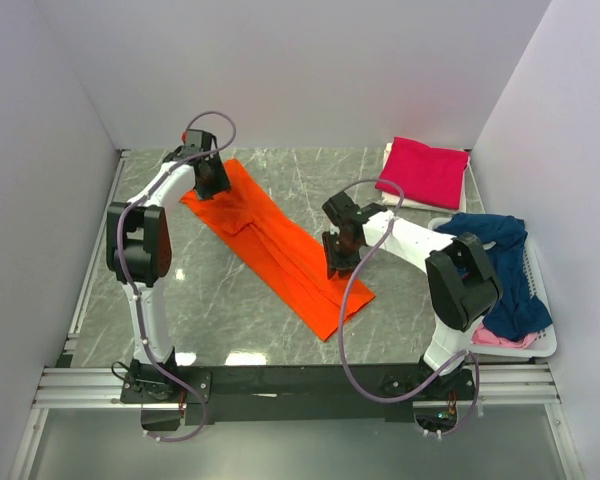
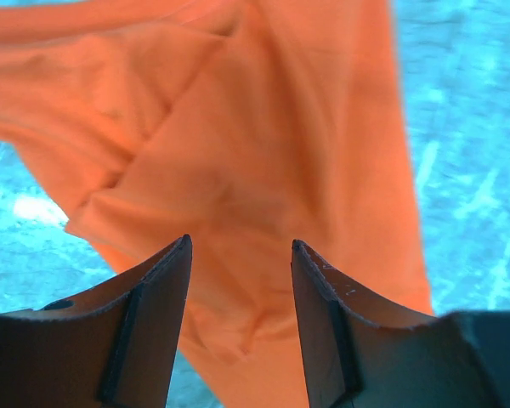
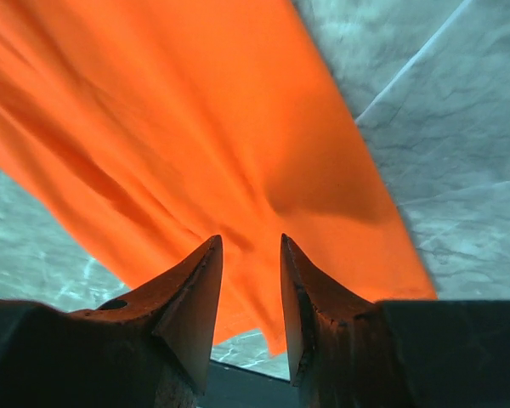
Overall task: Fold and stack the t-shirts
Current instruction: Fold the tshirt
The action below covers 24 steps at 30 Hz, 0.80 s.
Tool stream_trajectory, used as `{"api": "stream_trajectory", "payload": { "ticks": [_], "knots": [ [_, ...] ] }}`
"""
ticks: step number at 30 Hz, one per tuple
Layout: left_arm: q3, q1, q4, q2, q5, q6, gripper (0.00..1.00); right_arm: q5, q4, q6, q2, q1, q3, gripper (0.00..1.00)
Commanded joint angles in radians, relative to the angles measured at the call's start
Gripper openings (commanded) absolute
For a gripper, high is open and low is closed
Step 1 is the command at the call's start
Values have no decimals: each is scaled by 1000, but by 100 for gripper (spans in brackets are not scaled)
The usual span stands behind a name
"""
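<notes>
The bright orange t-shirt (image 1: 275, 245) lies as a long folded strip running diagonally from back left to front right on the table. My left gripper (image 1: 212, 178) is open and empty above its back-left end, which fills the left wrist view (image 2: 263, 153). My right gripper (image 1: 340, 262) is open and empty above the strip's right edge near its front end, seen in the right wrist view (image 3: 195, 127). A folded magenta-pink t-shirt (image 1: 425, 170) lies at the back right. A navy blue t-shirt (image 1: 500, 265) and a pale pink one (image 1: 500, 338) sit in the basket.
A white plastic basket (image 1: 543, 335) stands at the right edge beside my right arm. The magenta shirt rests on a white sheet (image 1: 389, 160). White walls close the back and both sides. The grey marble table (image 1: 230, 300) shows around the orange strip.
</notes>
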Motion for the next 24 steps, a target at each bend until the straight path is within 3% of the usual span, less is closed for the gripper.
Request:
{"api": "stream_trajectory", "payload": {
  "ticks": [1,13,24],
  "knots": [
    [-1,29,-20,56,34,-42,56,-37,90,-3,4,3,-50,41],
    [120,42,14,236,34,-8,56,-100,173,89,26,48,-162,41],
    [175,-4,118,321,190,117,56,-157,168,210,-27,115,-217,41]
  ]
}}
